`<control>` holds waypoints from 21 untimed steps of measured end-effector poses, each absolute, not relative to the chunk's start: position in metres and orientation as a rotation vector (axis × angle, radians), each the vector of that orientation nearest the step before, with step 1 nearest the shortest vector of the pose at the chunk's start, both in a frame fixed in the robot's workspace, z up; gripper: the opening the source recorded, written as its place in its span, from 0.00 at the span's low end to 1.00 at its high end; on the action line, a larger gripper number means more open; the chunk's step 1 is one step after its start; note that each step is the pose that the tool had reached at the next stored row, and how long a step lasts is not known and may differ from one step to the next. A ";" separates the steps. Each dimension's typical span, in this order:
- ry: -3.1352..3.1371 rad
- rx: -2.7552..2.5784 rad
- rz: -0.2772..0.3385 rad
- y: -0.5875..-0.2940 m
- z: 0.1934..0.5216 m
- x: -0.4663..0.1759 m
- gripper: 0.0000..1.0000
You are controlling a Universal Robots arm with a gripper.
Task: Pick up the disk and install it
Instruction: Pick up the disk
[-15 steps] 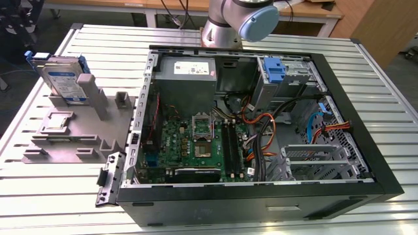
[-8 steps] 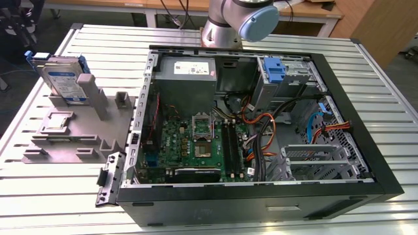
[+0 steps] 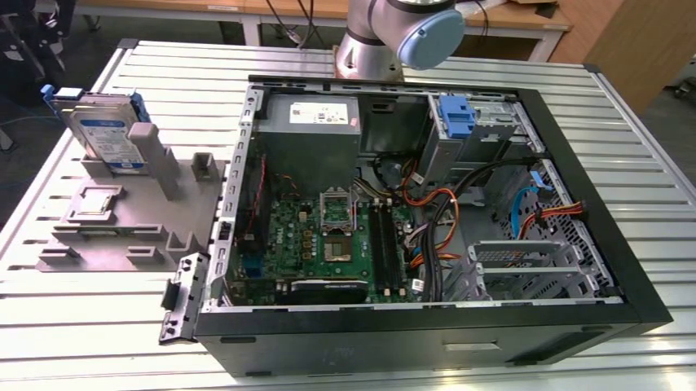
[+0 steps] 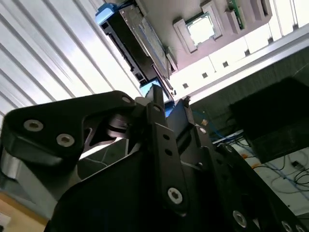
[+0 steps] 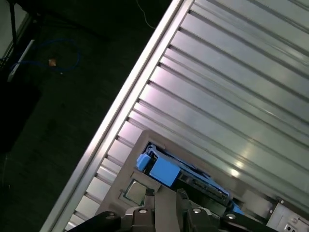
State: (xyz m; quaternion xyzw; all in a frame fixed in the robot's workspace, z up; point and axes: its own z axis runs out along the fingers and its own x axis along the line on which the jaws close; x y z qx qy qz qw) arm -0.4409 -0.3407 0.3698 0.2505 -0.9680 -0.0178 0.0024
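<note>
The disk (image 3: 109, 130) stands on edge in a slot at the back of a grey fixture (image 3: 120, 236), at the exterior view's left. It is silver-grey with a white-and-blue label and blue side rails. In the second wrist view the disk (image 4: 137, 38) lies beyond my black gripper (image 4: 159, 96), apart from it. The first wrist view looks down on the disk's blue rail end (image 5: 161, 169), just ahead of the gripper (image 5: 166, 205). Nothing is seen held.
An open computer case (image 3: 609, 244) lies on the slatted metal table (image 3: 641, 138), with its motherboard, cables, a metal drive cage (image 3: 517, 261) and a blue bracket (image 3: 457, 114). A small square chip (image 3: 96, 202) sits on the fixture. The arm's base (image 3: 397, 32) stands behind the case.
</note>
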 end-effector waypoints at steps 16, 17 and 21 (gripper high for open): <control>-2.893 1.198 -0.054 -0.341 0.367 -0.441 0.38; -2.882 1.224 -0.053 -0.341 0.367 -0.441 0.38; -2.839 1.317 -0.053 -0.341 0.366 -0.441 0.38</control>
